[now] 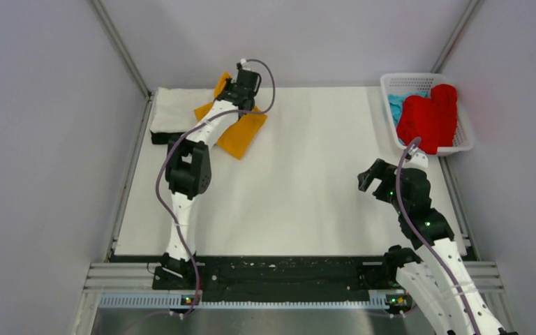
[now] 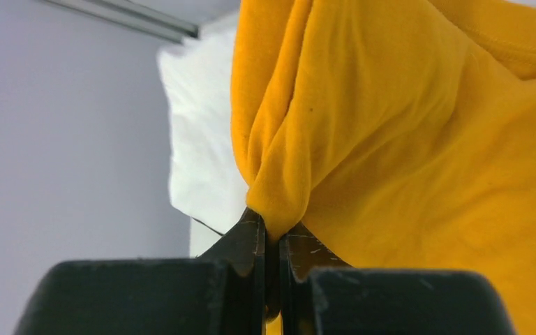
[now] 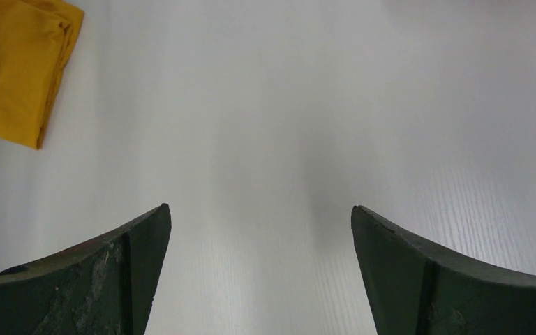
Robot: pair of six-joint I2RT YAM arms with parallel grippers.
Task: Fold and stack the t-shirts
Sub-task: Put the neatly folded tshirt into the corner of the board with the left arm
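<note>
At the far left corner of the worktop [image 1: 307, 188] a folded white t-shirt [image 1: 174, 108] lay flat. A dark strip [image 1: 162, 137] showed at its near edge, too little exposed to identify. Just to the right the mustard t-shirt [image 1: 243, 136] hung from the left hand, askew to the worktop edges. Its long axis ran from the far edge toward the near edge, and the near end swung rightward. The left arm crossed over it and hid its middle. In the wrist view the left hand [image 2: 271, 232] was pinched tight on a bunched fold of the mustard cloth; the fabric filled about the right half of the frame, so the garment's outline was cut off. The right hand [image 1: 370, 179] hung over bare worktop near the right edge, fingers spread wide and holding nothing. At the far right corner a white lattice basket [image 1: 463, 145] held a heaped red t-shirt [image 1: 429, 117], which largely covered a light blue t-shirt [image 1: 396, 105].
</note>
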